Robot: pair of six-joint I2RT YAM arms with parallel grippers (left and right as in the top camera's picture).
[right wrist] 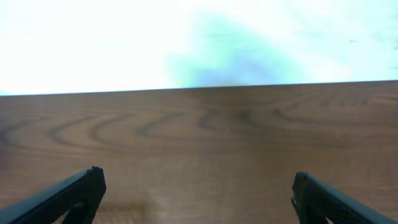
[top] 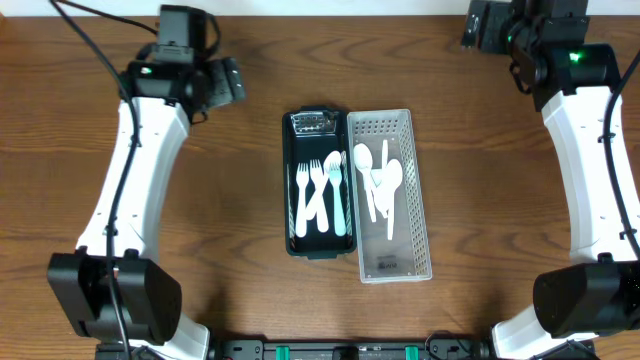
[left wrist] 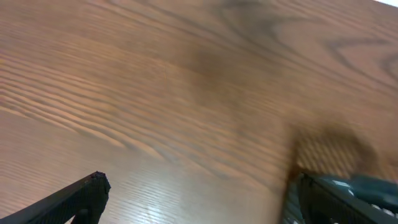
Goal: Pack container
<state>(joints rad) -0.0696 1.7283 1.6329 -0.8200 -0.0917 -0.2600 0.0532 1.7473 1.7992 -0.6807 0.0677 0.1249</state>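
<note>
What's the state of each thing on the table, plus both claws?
left claw: open, empty
right claw: open, empty
dark tray: upright, no lid, holds the forks
forks: lying flat side by side in the dark tray, prongs away from the arm bases
white basket: upright, no lid, against the dark tray's right wall, holds the spoons
spoons: lying loose and overlapping in the white basket

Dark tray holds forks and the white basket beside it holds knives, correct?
No. The white basket holds spoons, not knives; the overhead view shows it. The dark tray does hold forks.
</note>
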